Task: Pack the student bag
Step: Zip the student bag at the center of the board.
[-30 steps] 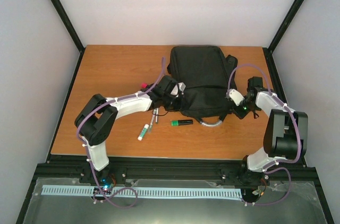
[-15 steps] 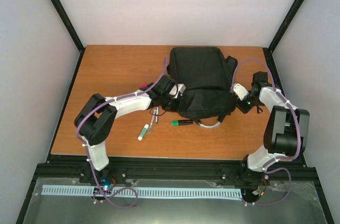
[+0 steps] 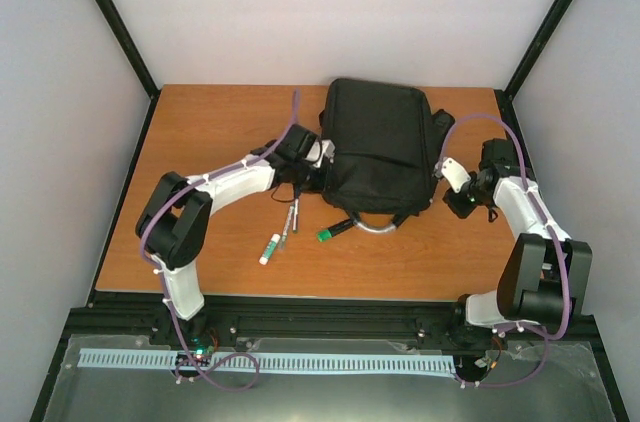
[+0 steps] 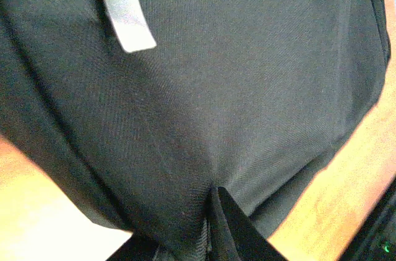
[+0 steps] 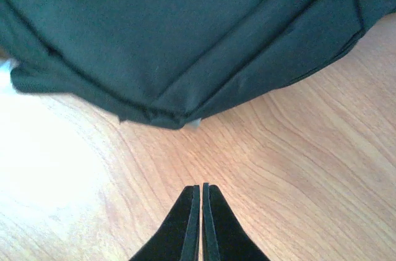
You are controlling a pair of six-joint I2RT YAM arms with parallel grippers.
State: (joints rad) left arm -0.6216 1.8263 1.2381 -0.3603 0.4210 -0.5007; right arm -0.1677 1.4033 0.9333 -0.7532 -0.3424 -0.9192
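Observation:
The student bag (image 3: pixel 378 147), a large black soft backpack, lies flat at the back middle of the table, its curved grey handle (image 3: pixel 374 226) toward me. My left gripper (image 3: pixel 323 164) is at the bag's left edge. In the left wrist view black fabric (image 4: pixel 204 75) fills the frame, and a fold of it is pinched at the left gripper's (image 4: pixel 215 198) tips. My right gripper (image 3: pixel 442 188) hovers just off the bag's right side. In the right wrist view the right gripper (image 5: pixel 201 188) is shut and empty over bare wood, a short gap from the bag's edge (image 5: pixel 167 119).
A green highlighter (image 3: pixel 335 230) lies just in front of the bag. A pen (image 3: pixel 293 216) and a white glue stick with a green label (image 3: pixel 269 248) lie left of the highlighter. Black frame posts border the table (image 3: pixel 200 132) on both sides.
The bag has slid toward the back and turned a little, the left gripper moving with it. The right gripper rose a little. The highlighter has swung to a slant.

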